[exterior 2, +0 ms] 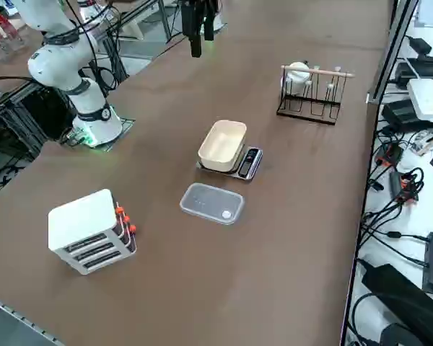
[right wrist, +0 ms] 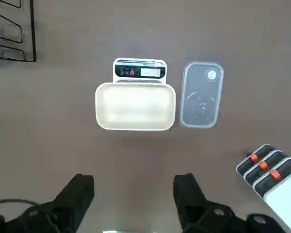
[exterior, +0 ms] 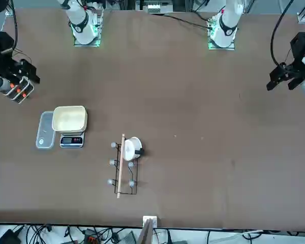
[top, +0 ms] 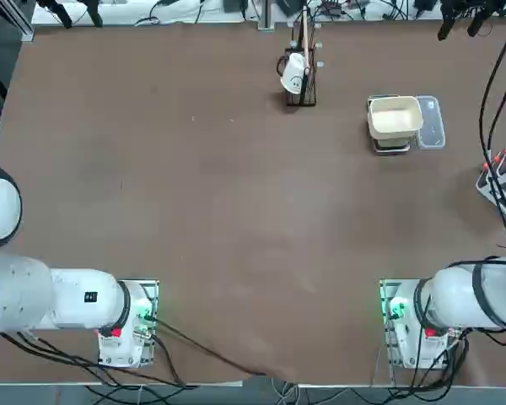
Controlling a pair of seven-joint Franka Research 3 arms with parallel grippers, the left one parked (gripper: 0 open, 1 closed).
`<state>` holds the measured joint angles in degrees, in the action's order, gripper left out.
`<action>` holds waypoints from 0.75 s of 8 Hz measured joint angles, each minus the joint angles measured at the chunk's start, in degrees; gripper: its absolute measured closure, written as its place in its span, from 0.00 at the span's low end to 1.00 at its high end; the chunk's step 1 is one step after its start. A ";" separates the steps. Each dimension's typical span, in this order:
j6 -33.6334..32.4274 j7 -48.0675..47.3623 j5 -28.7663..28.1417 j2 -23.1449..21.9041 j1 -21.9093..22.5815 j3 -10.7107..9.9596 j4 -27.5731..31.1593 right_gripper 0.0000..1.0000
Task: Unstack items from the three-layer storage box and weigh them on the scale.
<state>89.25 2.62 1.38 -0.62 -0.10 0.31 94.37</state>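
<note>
While hanging high over the brown bench [top: 194,211], right tool [right wrist: 133,194] gapes wide with nothing between its black fingers [right wrist: 80,191]; points straight down at bare bench, short of the scale [right wrist: 139,71]. Seen in front view as a dark tool [exterior: 21,71] at the bench's edge above the storage box [exterior: 16,91].

Scale sits toward the far right of the bench from the robot's side, display and red button showing past the tub's rim. Cream tub [right wrist: 135,106] rests on the scale platform, upright, looks empty inside. Clear lid [right wrist: 201,95] lies flat on the bench just beside the tub, on the side toward the storage box, not touching as far as can be told.

Storage box [exterior 2: 90,231]: white top, three slatted drawers with red and black tabs on the front, stands near the bench's right edge, well apart from the scale. Drawers look pushed in; cannot tell what is inside. No food pieces visible anywhere.

Black wire rack [top: 302,80] with a wooden rod and a white cup [top: 294,72] hung on it stands at the far edge, left of the scale in top view, apart from it.
</note>
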 joint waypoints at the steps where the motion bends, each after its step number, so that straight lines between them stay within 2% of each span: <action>1: 0.00 0.00 0.00 0.05 0.00 0.00 -0.01 0.00; 3: -1.07 0.38 0.00 0.39 0.00 0.00 -0.03 0.00; 6: -13.84 0.24 3.01 1.60 -1.38 -0.30 -0.12 0.00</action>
<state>75.41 2.86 4.40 0.99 -1.48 0.01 94.24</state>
